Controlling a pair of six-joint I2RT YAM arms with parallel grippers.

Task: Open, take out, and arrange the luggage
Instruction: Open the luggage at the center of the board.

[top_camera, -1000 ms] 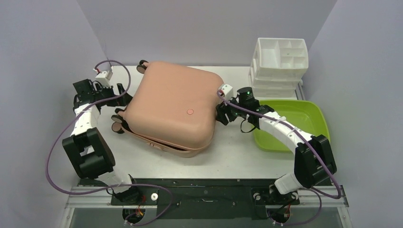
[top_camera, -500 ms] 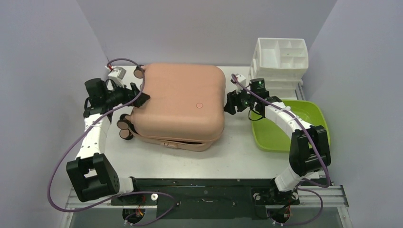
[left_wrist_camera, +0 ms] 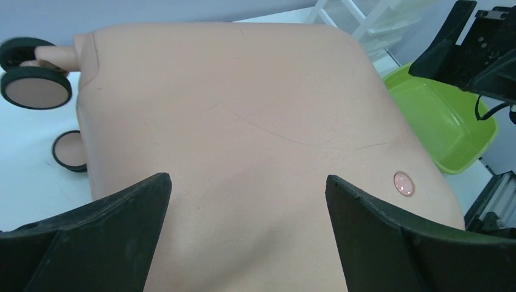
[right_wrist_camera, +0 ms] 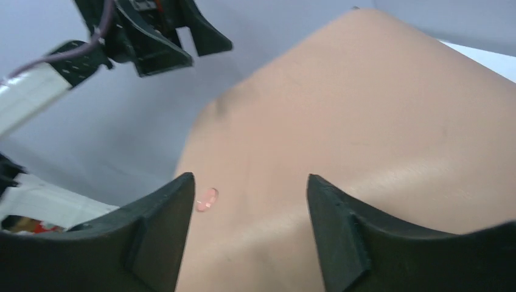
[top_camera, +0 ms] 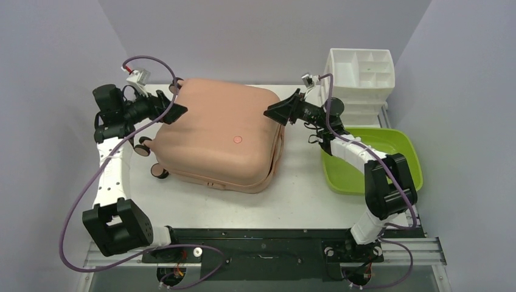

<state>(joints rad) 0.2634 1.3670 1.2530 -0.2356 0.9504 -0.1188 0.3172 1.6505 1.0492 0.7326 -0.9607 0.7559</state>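
Item one: a single salmon-pink hard-shell suitcase (top_camera: 219, 140), smooth and matte, with rounded corners. It lies flat on the white table (top_camera: 304, 194), centre-left, between the two grippers. One shell faces up, and the seam between its two halves shows along the near and right edges. The upper shell carries one small, round, glossy pink disc (top_camera: 237, 139). Three dark caster wheels with pink hubs (left_wrist_camera: 36, 91) are visible at its left end.

Left gripper (top_camera: 171, 106): the two black, wedge-shaped fingers are spread wide over the far-left corner of the shell and grasp nothing.

Right gripper (top_camera: 278, 112): its two black fingers are parted above the far-right corner of the shell, released, with nothing between them.

Item two: one glossy lime-green plastic tray (top_camera: 395, 152), rectangular with rounded corners, on the right of the table beneath the right arm.

Item three: stacked white plastic compartmented organizers (top_camera: 359, 70), far right, just behind the tray. The number in the stack cannot be told.
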